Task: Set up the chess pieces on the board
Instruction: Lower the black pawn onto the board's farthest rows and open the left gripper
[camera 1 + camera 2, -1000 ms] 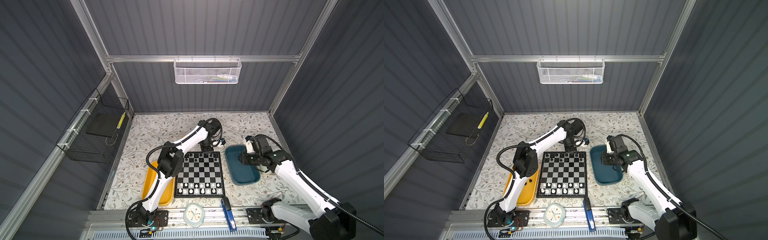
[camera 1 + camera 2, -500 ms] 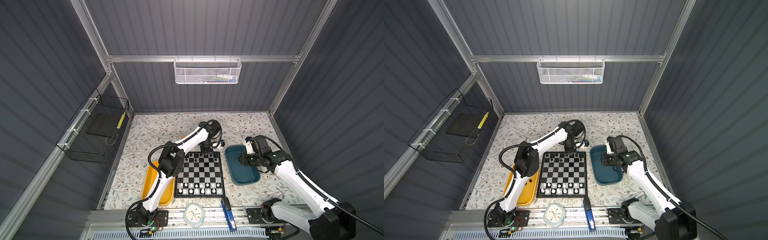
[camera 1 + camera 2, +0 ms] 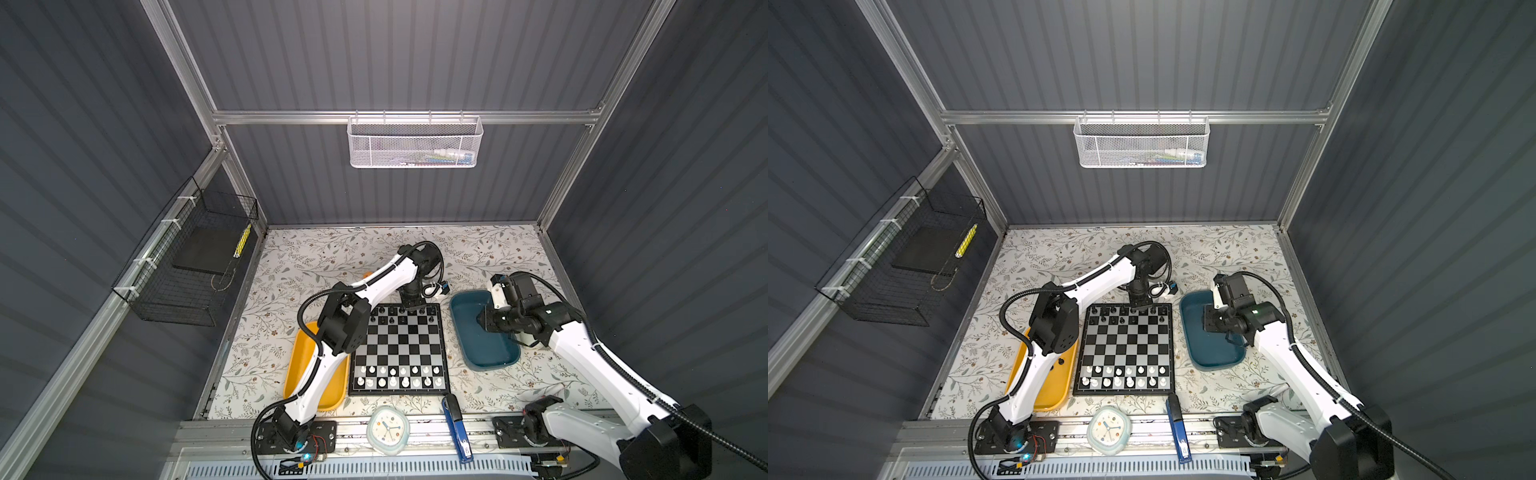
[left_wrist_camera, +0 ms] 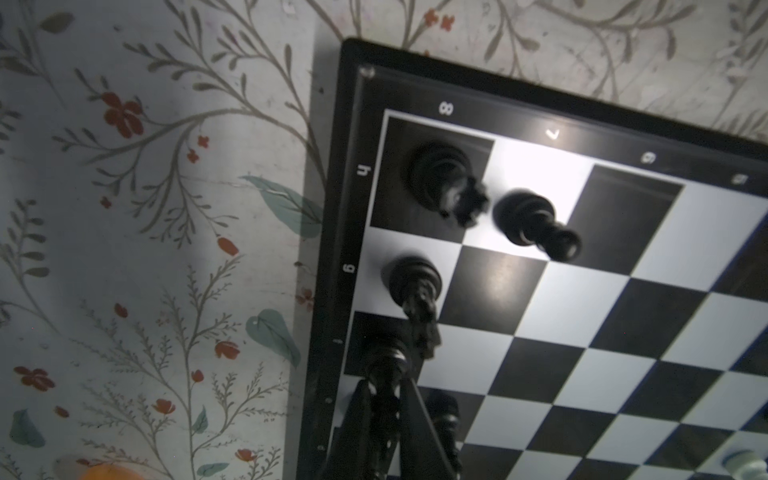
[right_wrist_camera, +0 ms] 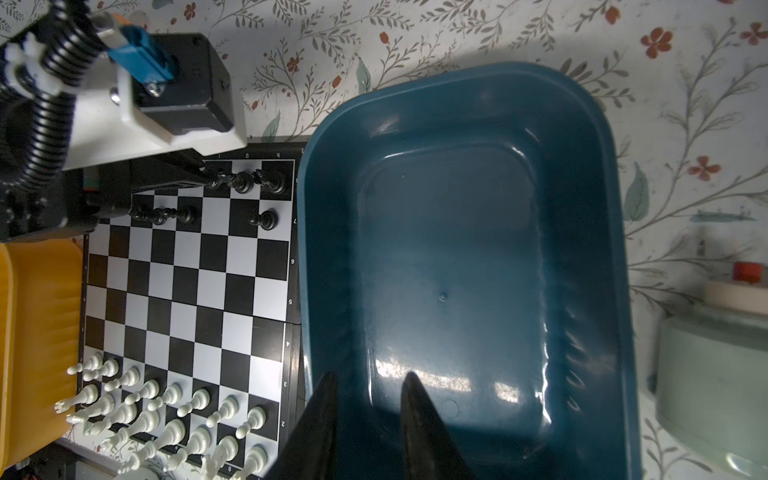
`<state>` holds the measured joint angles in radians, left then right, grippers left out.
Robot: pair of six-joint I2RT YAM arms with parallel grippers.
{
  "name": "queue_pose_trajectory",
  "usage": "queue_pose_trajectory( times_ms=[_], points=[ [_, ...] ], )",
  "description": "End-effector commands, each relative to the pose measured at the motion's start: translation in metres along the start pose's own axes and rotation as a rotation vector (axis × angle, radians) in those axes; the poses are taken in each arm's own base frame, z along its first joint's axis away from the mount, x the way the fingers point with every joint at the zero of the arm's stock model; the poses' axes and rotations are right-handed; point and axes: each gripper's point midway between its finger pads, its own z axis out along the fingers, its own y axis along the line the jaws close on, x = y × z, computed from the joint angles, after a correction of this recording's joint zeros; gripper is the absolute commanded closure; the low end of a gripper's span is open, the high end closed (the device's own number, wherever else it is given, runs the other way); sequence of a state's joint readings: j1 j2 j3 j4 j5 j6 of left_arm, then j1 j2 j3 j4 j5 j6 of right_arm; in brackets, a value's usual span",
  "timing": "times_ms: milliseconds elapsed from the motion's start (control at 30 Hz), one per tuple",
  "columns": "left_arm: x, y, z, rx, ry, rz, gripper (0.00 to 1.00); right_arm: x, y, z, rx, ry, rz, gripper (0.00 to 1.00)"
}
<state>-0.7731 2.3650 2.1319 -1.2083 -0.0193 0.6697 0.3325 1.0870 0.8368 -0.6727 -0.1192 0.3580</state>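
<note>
The board [image 3: 399,345] [image 3: 1126,345] lies mid-table. White chess pieces [image 3: 399,376] [image 3: 1125,376] [image 5: 166,403] fill its two near rows, and black chess pieces [image 3: 390,320] [image 3: 1113,320] [image 5: 249,180] stand in its far rows. My left gripper [image 3: 409,305] [image 3: 1139,306] [image 4: 384,390] is over the far row, shut on a black piece [image 4: 384,374] that stands next to a black knight [image 4: 415,286]. A rook [image 4: 440,178] fills the corner square. My right gripper [image 3: 484,322] [image 3: 1206,322] [image 5: 368,380] hangs open over the teal tray [image 3: 490,353] [image 3: 1217,353] [image 5: 457,249], with nothing between its fingers.
A yellow tray [image 3: 299,365] [image 3: 1059,386] lies left of the board, under the left arm. A pale clock [image 3: 388,428] and a blue stapler [image 3: 457,428] sit at the table's front edge. A white mesh basket [image 3: 415,141] hangs on the back wall and a black wire basket [image 3: 187,270] on the left wall.
The left arm has shifted slightly at the board's far edge, with the black piece still in its jaws. The right arm has hardly moved.
</note>
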Motion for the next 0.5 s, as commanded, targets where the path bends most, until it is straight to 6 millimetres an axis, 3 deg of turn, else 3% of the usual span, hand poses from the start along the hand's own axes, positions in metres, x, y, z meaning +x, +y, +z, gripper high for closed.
queue_pose_trajectory(
  times_ms=[0,467],
  points=[
    [0.005,-0.007,0.011,0.023,0.037,0.023,0.84,0.003,-0.004,-0.001,0.014,-0.002,-0.003,0.71],
    [-0.001,-0.003,0.000,-0.007,0.014,0.028,0.64,0.002,-0.005,0.000,0.015,-0.005,-0.004,0.70]
  ],
)
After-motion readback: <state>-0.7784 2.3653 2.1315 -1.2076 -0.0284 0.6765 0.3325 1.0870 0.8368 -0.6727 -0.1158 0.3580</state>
